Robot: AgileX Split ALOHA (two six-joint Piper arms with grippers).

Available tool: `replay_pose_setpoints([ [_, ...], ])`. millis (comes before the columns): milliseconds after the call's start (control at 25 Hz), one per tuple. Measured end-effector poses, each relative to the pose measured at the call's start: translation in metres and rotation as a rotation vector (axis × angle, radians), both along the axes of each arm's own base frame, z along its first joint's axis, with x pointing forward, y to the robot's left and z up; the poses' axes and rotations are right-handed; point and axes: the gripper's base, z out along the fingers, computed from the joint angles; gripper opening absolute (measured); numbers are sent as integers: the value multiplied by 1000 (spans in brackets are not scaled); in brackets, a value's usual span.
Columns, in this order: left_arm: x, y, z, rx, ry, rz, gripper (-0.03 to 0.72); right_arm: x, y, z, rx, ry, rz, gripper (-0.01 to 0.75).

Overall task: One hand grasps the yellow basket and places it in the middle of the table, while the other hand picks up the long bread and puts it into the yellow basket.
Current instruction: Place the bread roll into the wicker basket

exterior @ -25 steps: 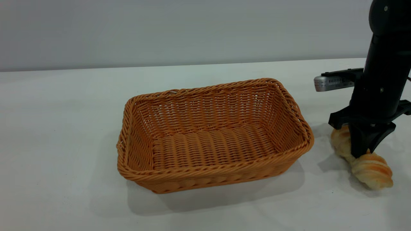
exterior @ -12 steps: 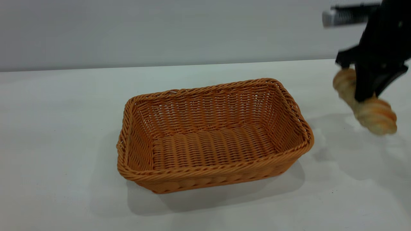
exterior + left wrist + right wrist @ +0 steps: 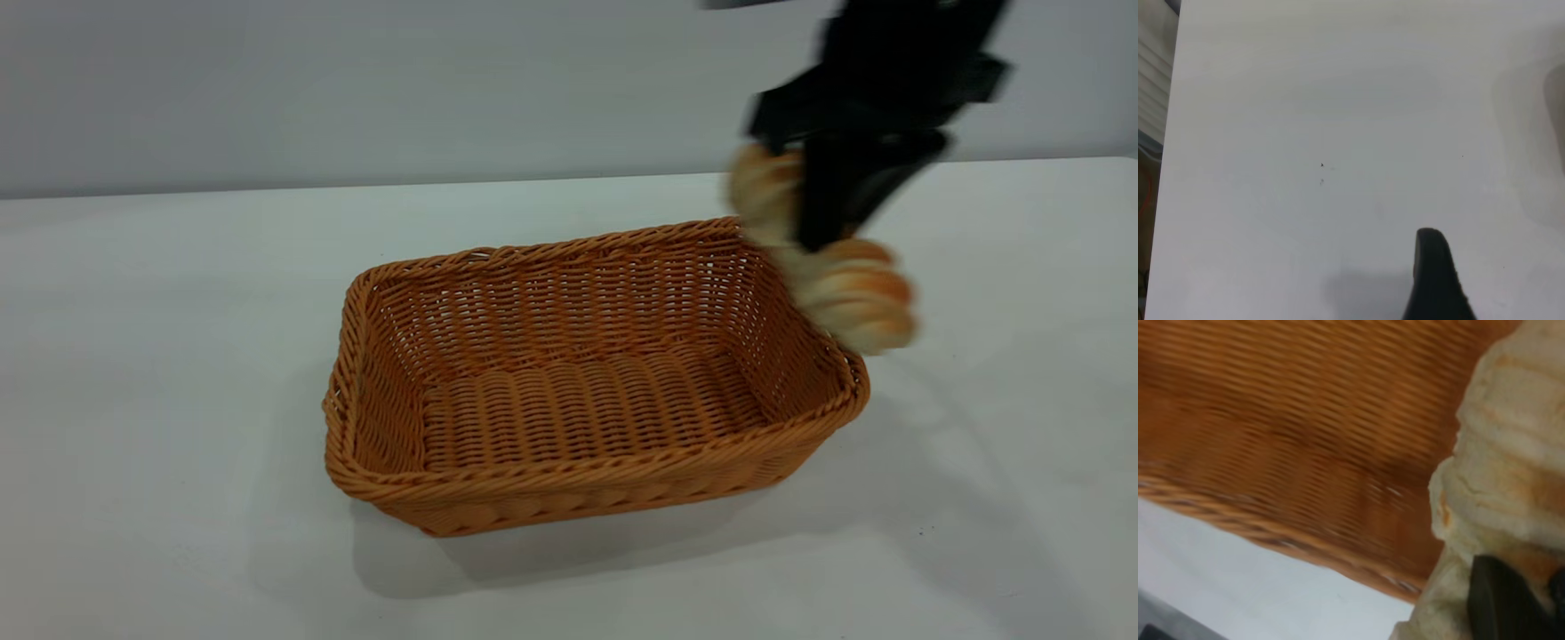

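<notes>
The yellow basket (image 3: pixel 569 484) sits empty in the middle of the table (image 3: pixel 160 293). My right gripper (image 3: pixel 820 233) hangs in the air over the basket's right end, shut on the long bread (image 3: pixel 855 289), which slants down across the rim there. The right wrist view shows the long bread (image 3: pixel 1511 447) close up, clamped at a black finger (image 3: pixel 1501 603), with the yellow basket's (image 3: pixel 1298 433) woven inside below it. My left gripper (image 3: pixel 1433 277) shows only in the left wrist view, over bare table (image 3: pixel 1305 100), away from the basket.
A plain grey wall runs behind the table's far edge (image 3: pixel 356 185). Open white tabletop lies to the left of the basket, in front of it and to its right.
My right gripper has lifted the long bread off the table at the right and carried it up and leftward, to above the basket's right rim. The basket has stayed put.
</notes>
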Motion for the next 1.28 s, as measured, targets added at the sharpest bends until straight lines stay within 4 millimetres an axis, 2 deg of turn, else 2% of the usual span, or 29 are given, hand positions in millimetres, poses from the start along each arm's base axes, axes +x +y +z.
replay_pose_setpoints([
  [80,0,0,0,-3,2,0,536,-5,18,1,22,-44,44,49],
  [240,0,-1,0,-18,5,-3,536,-5,38,0,65,-97,86,48],
  [480,0,-2,-1,-25,6,-5,536,14,51,-22,71,-79,107,48],
  [800,0,-2,-1,-29,7,-5,536,24,56,-44,61,-73,110,66],
  [880,0,-2,-1,-29,7,-5,536,25,57,-47,57,-70,115,114],
  [960,0,-2,-1,-29,7,-5,536,25,57,-49,53,-71,127,195],
  [1160,0,-2,-1,-29,7,-5,536,26,57,-49,54,-82,132,441],
  [1280,0,-2,-1,-29,7,-5,536,26,57,-48,56,-85,131,514],
])
